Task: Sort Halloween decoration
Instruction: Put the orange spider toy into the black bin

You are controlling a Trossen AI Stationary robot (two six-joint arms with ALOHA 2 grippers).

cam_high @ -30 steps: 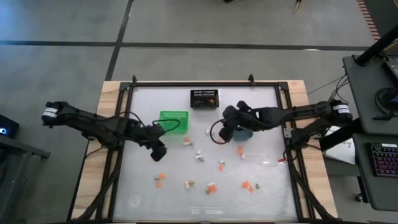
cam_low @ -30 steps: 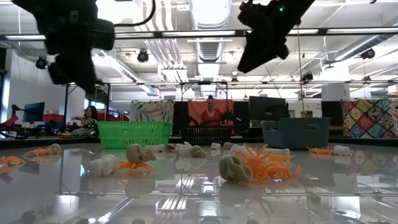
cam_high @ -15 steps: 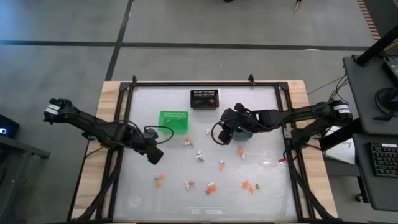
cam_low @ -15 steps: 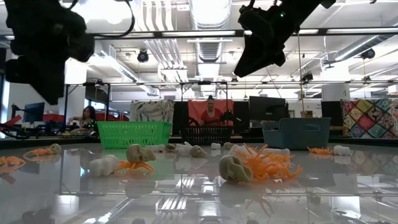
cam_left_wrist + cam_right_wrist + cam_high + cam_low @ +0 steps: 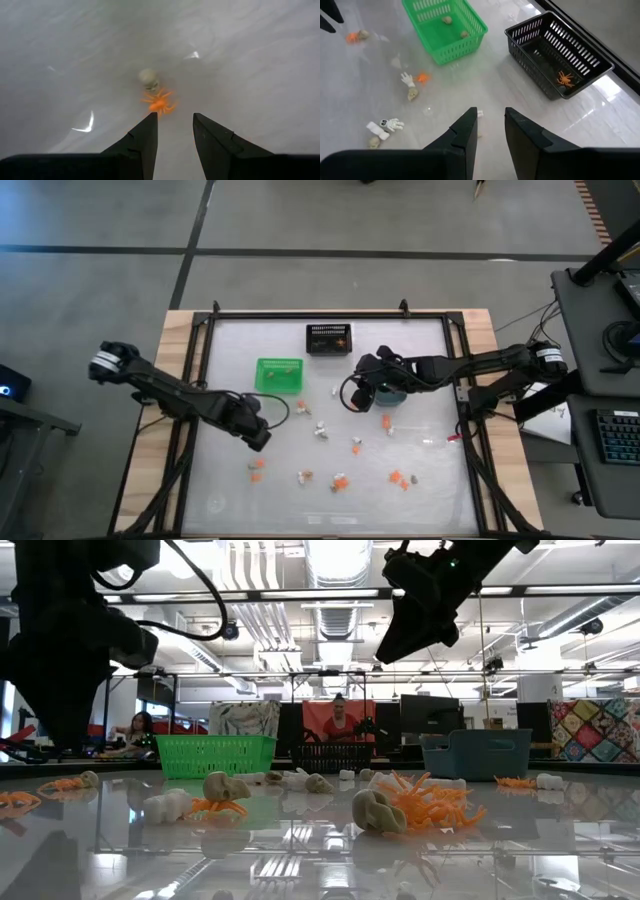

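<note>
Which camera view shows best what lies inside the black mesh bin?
The right wrist view: it looks down into the black mesh bin, where one orange spider lies. The high view shows the bin small, with only an orange speck inside. The low view shows just its side wall. The left wrist view misses it.

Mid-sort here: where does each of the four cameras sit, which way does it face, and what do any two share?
High: overhead, straight down; both arms, left gripper, right gripper.
Low: table height, level toward the room; arms hang from above.
Left wrist: down past open fingers at an orange spider and skull.
Right wrist: past its fingers to the green bin and black bin.
Shared: both bins also show from overhead.
</note>
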